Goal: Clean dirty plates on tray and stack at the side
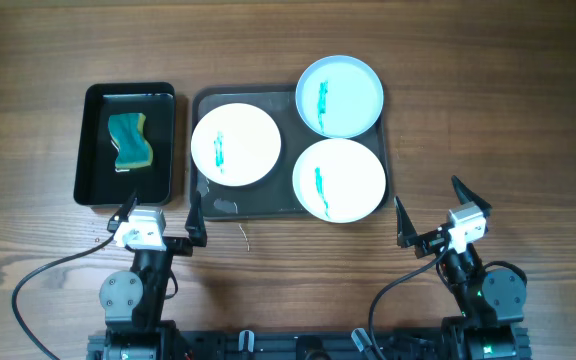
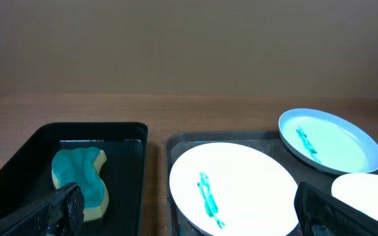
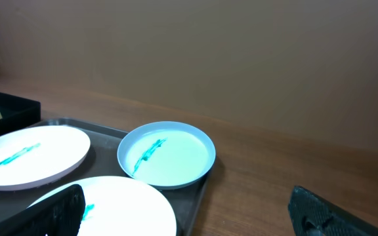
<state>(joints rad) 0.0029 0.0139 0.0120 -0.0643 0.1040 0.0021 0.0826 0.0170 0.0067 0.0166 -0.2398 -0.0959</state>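
Observation:
Three round plates lie on the dark grey tray (image 1: 245, 203), each with a teal smear. A white plate (image 1: 236, 145) is at the left (image 2: 231, 187) (image 3: 28, 156). A bluish plate (image 1: 340, 96) is at the far right, overhanging the rim (image 2: 330, 139) (image 3: 167, 154). A white plate (image 1: 339, 180) is at the near right (image 3: 110, 203). My left gripper (image 1: 160, 212) (image 2: 189, 213) is open and empty, near the tray's front left corner. My right gripper (image 1: 433, 215) (image 3: 189, 213) is open and empty, above the table right of the tray.
A smaller black tray (image 1: 93, 140) left of the grey tray holds a teal and yellow sponge (image 1: 130, 141) (image 2: 81, 177). Bare wooden table (image 1: 508, 120) surrounds the trays. Cables run from both arm bases at the front edge.

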